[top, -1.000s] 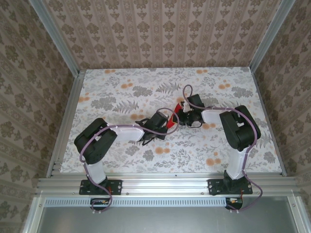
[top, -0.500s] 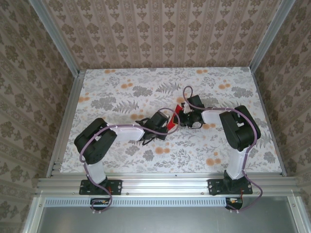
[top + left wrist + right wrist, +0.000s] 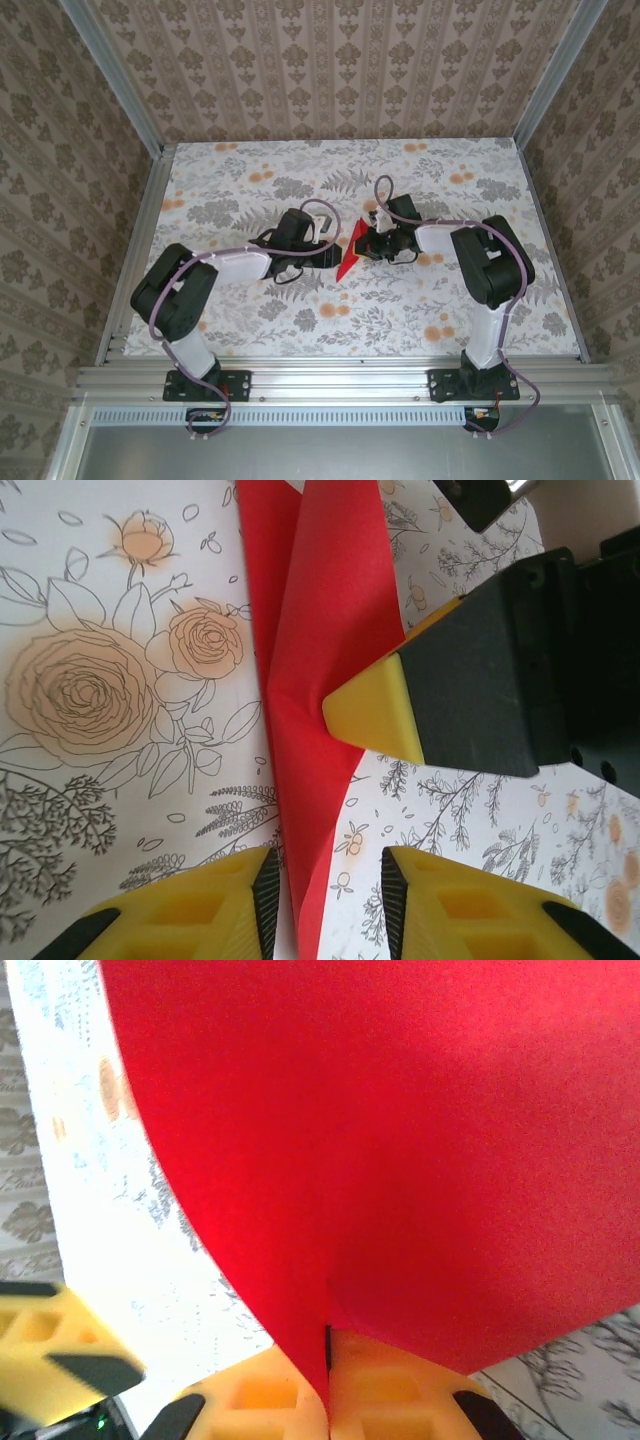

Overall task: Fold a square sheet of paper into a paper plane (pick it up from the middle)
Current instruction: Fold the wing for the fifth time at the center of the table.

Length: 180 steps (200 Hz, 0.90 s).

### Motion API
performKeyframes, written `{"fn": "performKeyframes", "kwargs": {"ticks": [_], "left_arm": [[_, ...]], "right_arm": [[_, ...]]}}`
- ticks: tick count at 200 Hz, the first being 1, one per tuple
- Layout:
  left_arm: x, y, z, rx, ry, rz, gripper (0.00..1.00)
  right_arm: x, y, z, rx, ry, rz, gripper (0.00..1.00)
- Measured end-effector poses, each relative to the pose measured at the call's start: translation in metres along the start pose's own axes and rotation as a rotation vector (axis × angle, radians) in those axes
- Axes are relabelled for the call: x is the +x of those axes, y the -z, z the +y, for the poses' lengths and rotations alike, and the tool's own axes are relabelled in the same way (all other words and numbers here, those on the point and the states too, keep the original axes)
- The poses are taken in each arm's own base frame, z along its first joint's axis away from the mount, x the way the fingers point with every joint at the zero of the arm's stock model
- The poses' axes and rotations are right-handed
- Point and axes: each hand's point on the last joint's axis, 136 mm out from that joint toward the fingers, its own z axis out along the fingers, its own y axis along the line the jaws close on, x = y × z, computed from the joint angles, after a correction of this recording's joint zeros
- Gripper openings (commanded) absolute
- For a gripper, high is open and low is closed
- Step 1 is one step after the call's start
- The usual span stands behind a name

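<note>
Top camera looks down from behind; 2 close wrist cameras share the paper (image 3: 310, 680).

Under the left gripper (image 3: 336, 257) and the right gripper (image 3: 369, 243) we see a surface (image 3: 250, 180) printed with grey leaves and orange blossoms on white. Beyond them, and well out to either side, stand walls (image 3: 330, 60) papered in a beige damask pattern. Aluminium posts (image 3: 112, 75) rise at the far corners. An aluminium rail (image 3: 330, 380) runs well to the grippers' near side, with a grey panel (image 3: 330, 450) past it. We find the light bright and even.
</note>
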Motion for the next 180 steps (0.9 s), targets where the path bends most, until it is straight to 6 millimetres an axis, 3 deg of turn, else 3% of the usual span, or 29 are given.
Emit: {"fn": "performKeyframes", "kwargs": {"ticks": [86,180], "left_arm": [[0.021,-0.023,0.018,0.039,0.152,0.089,0.21],[0.02,-0.026,0.017,0.041,0.169,0.093,0.2]], "right_arm": [[0.006,-0.004,0.012,-0.082,0.044,0.059,0.08],[0.008,-0.007,0.002,-0.038,0.024,0.07,0.25]]}}
